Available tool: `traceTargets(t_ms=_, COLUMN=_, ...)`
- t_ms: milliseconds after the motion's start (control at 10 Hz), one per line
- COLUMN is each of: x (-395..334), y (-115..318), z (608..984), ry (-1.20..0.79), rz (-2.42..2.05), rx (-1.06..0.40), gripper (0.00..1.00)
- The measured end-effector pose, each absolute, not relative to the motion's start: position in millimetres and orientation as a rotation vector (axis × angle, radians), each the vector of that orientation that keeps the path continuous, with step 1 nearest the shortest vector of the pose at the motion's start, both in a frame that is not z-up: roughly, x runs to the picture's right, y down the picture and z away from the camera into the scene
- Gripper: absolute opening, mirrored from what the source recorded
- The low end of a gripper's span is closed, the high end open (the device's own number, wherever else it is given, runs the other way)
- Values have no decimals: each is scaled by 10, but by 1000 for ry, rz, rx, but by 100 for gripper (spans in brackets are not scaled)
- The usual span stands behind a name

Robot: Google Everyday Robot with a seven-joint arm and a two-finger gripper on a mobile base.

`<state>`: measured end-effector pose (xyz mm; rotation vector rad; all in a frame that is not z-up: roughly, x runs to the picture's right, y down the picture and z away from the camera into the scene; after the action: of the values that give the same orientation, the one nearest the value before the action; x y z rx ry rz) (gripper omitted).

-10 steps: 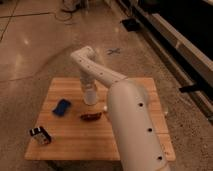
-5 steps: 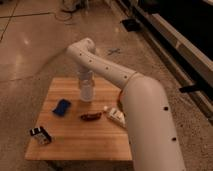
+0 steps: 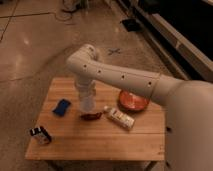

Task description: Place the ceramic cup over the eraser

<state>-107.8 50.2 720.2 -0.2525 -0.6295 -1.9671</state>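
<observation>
Over mid-table, gripper (image 3: 85, 94) is holding the ceramic cup (image 3: 88, 104), fingers clamping its top. Eraser (image 3: 41, 135) is sitting well apart, at the front-left corner. Risk: the cup landing off-centre, catching the eraser's edge and tipping.

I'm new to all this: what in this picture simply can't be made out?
- Camera view: the gripper, above the table's middle, blurs into the ceramic cup; their contact is unclear.
- The arm hides the orange bowl's far rim and the table's right end.
- The eraser's white patches are too blurred to read.
- The small reddish thing beside the cup is too small to identify.
</observation>
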Motion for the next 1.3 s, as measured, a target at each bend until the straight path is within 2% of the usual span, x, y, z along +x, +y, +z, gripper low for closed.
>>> traceTargets(t_ms=400, x=-1452, y=821, z=6731, ry=-707, rz=-2102, rx=-167, gripper=0)
traceTargets(t_ms=1100, x=-1471, y=825, z=6708, ry=-714, rz=-2105, rx=-159, gripper=0)
traceTargets(t_ms=1300, x=-1682, y=783, z=6586, ry=-735, rz=-2160, rx=-113, gripper=0)
